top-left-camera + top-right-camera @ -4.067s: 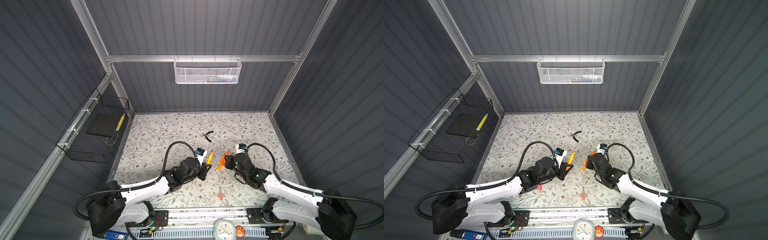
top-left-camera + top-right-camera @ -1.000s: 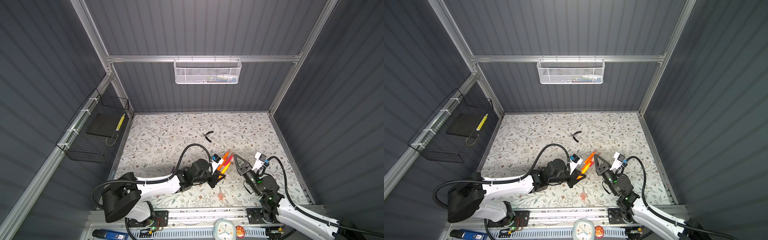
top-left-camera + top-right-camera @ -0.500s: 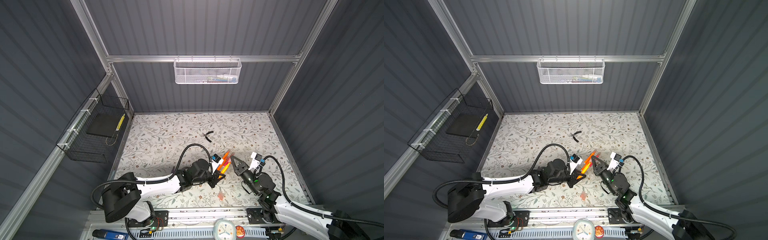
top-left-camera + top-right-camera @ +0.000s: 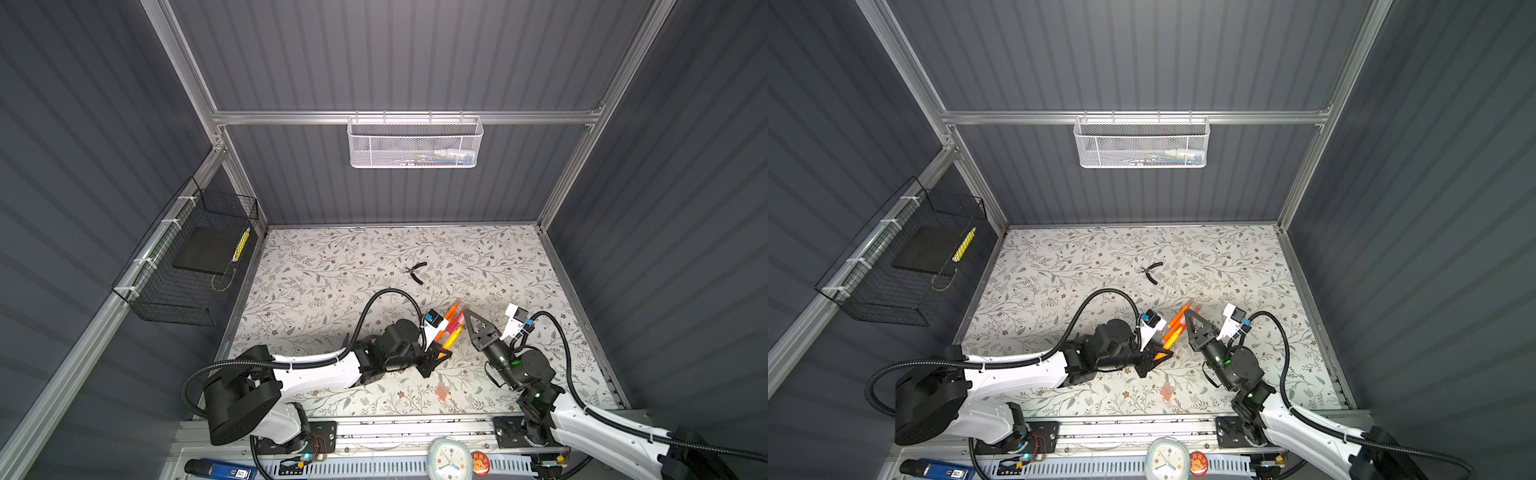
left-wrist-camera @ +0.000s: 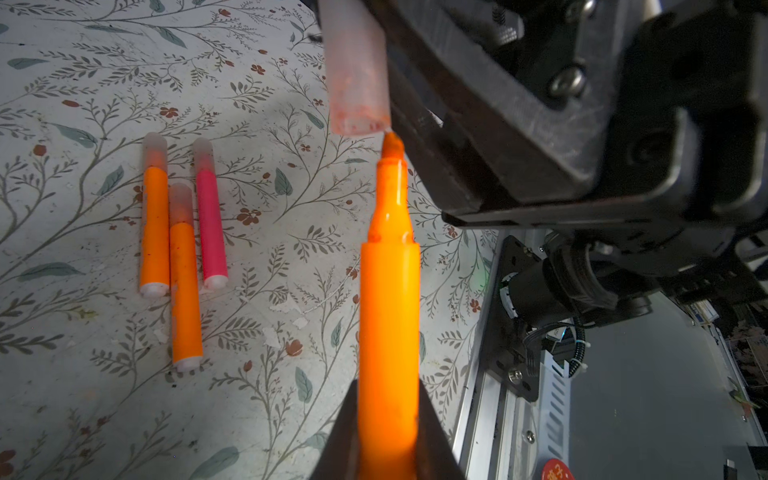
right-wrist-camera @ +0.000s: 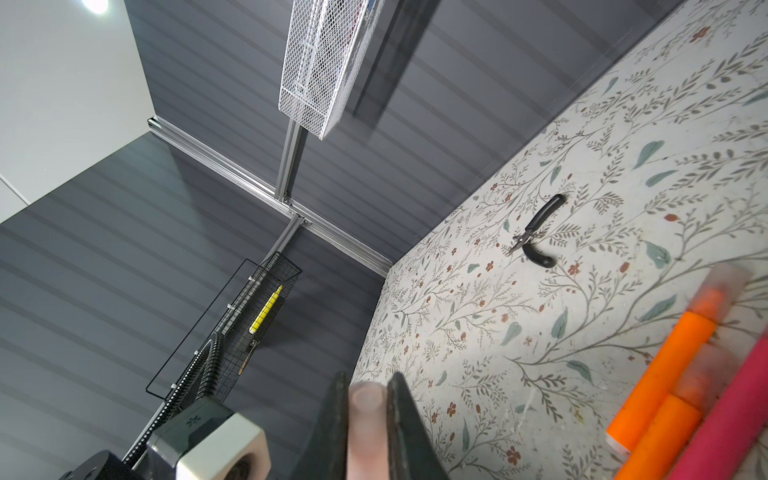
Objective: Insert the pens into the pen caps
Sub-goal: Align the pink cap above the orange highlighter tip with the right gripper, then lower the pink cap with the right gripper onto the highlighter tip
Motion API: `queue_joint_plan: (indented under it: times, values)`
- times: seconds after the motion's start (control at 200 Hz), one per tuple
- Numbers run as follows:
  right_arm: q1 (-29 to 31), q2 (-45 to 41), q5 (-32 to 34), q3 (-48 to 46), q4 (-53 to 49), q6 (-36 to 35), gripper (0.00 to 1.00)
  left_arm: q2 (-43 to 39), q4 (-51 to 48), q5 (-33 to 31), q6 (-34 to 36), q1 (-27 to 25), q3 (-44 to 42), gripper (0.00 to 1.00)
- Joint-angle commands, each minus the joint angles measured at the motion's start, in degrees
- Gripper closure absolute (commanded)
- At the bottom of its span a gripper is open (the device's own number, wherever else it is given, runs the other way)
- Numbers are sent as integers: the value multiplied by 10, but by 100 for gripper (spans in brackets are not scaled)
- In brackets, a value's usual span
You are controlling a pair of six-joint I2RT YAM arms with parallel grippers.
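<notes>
L gripper (image 5: 388, 397) is clamped on the orange pen (image 5: 388, 291); R gripper (image 6: 369, 384) pinches a cap (image 5: 355, 70); I see tip at cap's rim.

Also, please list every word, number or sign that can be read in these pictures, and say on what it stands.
No text can be read with certainty.
Red round badge: yellow Chinese characters, cut off by the picture edge and blurred.
Blue device: its white label is too small to read.
Clock: dial numerals too small.
Orange pen and pen cap: no print seen.
</notes>
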Motion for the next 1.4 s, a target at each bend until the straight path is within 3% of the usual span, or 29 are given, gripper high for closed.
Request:
queue_joint_plan:
  times: [0.0, 0.535, 1.125, 1.395]
  values:
    - [2, -6, -2, -17, 6, -2, 100, -8, -11, -7, 3, -2, 13, 100]
    - [15, 20, -11, -8, 24, 0, 100, -42, -28, -46, -1, -2, 10, 100]
    - [115, 169, 30, 49, 112, -35, 100, -99, 1, -20, -45, 37, -24, 100]
    - [161, 280, 62, 39, 261, -58, 100, -123, 52, 21, -69, 55, -57, 100]
